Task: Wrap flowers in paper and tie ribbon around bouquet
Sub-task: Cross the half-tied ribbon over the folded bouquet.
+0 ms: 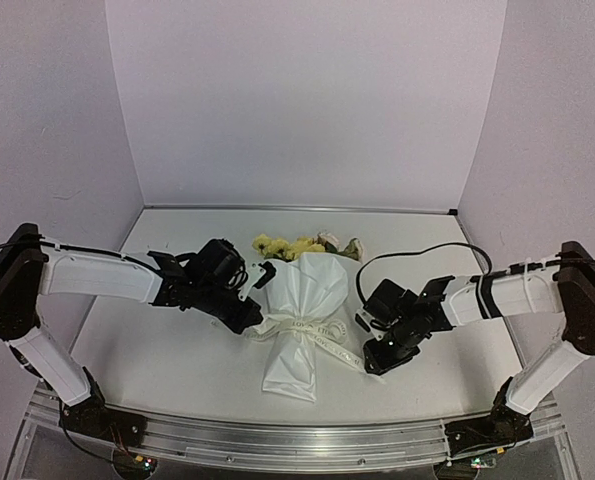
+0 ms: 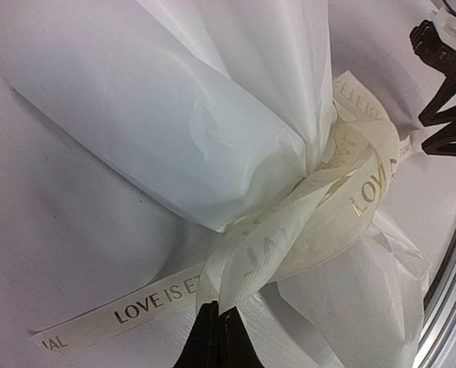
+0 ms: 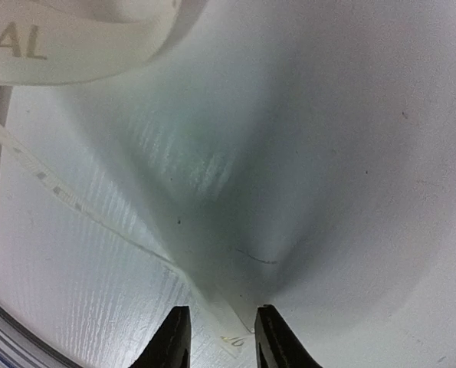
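The bouquet (image 1: 299, 320) is laid in the middle of the table (image 1: 167, 360), between the two arms, with the flowers (image 1: 295, 246) pointed away from the bases. The paper (image 2: 174, 115) is gathered into a cone and the ribbon (image 2: 350, 192) is wound around its narrow waist, so the tying step is judged to be in hand and close to its end. A loop of the ribbon is pinched in the fully closed left gripper (image 2: 218, 322). The right gripper (image 3: 222, 314) is seen partly parted; the thin end of one tail lies loose between its fingers and nothing is clamped. Whether a knot is formed cannot be told. Next, the ribbon would need to be drawn snug or let go gently, without the wrap being loosened.
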Controlling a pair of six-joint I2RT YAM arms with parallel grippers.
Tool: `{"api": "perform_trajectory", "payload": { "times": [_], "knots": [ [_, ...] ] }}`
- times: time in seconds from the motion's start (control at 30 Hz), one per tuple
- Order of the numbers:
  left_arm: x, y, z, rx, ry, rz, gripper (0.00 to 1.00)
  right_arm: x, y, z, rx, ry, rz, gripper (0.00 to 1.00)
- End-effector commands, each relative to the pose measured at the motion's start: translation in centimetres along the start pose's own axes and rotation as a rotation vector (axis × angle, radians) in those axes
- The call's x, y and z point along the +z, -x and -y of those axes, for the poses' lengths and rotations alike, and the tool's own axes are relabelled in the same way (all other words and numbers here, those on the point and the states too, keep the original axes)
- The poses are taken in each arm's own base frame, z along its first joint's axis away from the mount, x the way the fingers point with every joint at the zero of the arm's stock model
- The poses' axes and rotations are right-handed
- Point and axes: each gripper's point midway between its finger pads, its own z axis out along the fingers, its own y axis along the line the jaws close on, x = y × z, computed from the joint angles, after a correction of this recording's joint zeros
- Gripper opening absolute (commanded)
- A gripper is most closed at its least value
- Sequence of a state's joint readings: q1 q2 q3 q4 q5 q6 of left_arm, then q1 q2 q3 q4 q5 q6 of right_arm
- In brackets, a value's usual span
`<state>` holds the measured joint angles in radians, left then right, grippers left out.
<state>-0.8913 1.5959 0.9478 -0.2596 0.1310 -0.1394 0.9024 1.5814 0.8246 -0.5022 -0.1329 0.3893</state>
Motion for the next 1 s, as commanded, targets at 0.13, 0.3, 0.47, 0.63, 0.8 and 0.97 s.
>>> {"api": "perform_trajectory", "payload": {
  "times": [0.13, 0.3, 0.47, 0.63, 0.8, 0.97],
  "knots": [
    [-1.5, 2.4, 0.9, 0.018, -0.033, 0.087, 0.0, -3.2, 5.1, 0.1, 0.16, -0.038, 0.173, 0.53],
    [-1.6, 2.7, 1.1, 0.022, -0.039, 0.093, 0.0, -2.5, 7.9, -0.4, 0.264, -0.054, 0.205, 0.47],
    [-1.8, 2.7, 1.1, 0.025, -0.04, 0.097, 0.0, -1.2, 9.6, -0.5, 0.313, -0.072, 0.233, 0.41],
    [-1.9, 2.7, 1.1, 0.027, -0.04, 0.097, 0.0, 0.0, 10.0, -0.4, 0.344, -0.083, 0.231, 0.38],
    [-2.0, 2.7, 1.2, 0.025, -0.045, 0.098, 0.0, 1.0, 10.6, -0.7, 0.363, -0.082, 0.249, 0.38],
    [-1.9, 2.6, 1.2, 0.025, -0.047, 0.094, 0.0, 0.9, 10.8, -0.4, 0.379, -0.098, 0.289, 0.37]
  ]
}}
